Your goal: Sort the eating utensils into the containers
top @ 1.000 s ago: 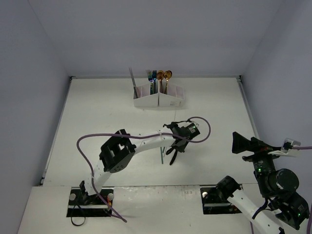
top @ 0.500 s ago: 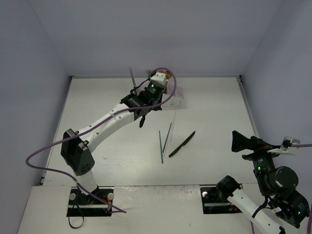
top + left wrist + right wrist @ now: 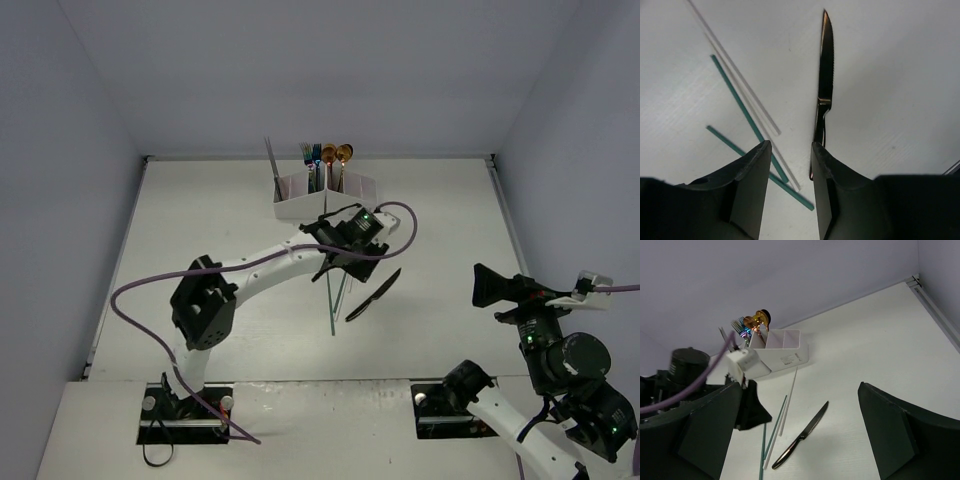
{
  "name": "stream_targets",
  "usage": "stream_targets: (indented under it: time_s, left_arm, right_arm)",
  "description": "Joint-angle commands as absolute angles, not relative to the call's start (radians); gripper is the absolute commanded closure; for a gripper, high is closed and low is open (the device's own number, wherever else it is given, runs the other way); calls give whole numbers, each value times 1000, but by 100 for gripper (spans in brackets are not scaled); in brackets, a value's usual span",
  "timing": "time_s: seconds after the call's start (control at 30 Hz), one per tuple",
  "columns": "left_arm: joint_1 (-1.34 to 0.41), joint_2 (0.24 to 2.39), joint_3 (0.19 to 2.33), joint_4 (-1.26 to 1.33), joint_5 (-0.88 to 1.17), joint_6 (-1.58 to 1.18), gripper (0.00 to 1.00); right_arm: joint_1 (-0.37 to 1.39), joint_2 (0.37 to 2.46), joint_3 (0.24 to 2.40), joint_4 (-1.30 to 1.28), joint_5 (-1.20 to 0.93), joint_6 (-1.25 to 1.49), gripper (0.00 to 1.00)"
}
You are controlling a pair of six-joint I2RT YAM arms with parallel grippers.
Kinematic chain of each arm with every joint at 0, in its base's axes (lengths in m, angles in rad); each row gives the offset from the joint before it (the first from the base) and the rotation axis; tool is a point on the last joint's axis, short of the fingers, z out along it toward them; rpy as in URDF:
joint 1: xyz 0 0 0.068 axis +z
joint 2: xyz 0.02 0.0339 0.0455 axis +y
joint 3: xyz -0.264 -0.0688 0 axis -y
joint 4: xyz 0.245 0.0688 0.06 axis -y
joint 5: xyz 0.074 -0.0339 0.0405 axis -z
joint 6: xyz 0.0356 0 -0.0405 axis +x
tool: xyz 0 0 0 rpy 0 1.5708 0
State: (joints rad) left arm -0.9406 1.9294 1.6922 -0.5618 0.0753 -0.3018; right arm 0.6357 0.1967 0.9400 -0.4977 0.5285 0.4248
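A black knife (image 3: 374, 296) lies on the table right of two teal chopsticks (image 3: 334, 298) and pale ones. My left gripper (image 3: 333, 264) hovers just above their far ends, open and empty. In the left wrist view the knife (image 3: 826, 85) runs up from beside the right finger, and the teal chopsticks (image 3: 747, 112) cross under the left gripper (image 3: 790, 146). The white organiser box (image 3: 325, 198) at the back holds forks and spoons (image 3: 327, 155) and a dark leaning piece (image 3: 272, 166). My right gripper (image 3: 492, 288) is wide open and empty at the right, well away from everything.
The right wrist view shows the knife (image 3: 800, 435), the chopsticks (image 3: 774, 426), the organiser (image 3: 782, 347) and the right gripper (image 3: 800, 387) spread wide. Grey walls enclose the table; a rail (image 3: 508, 225) runs along its right edge.
My left arm swung from the table's middle up to the organiser, then came back over the chopsticks and knife. The right arm has barely moved.
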Motion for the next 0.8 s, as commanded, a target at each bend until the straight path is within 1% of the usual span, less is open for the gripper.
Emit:
stream_targets:
  time_s: [0.0,0.13,0.33,0.77]
  left_arm:
    - [-973,1991,1777,-618,115,-293,65]
    - [-1018,2088,1864,-666,99,-288,65]
    - [-1037,2187,1951,-710,93,-285,65]
    - [-1039,2290,2000,-801,60,-290,65]
  right_arm:
    - [640,237,934,-441,543,419,0]
    - [640,225,932,-443,544,423,0]
    - [640,220,938,-447,536,429,0]
    - [640,219,936,-453,531,442,0]
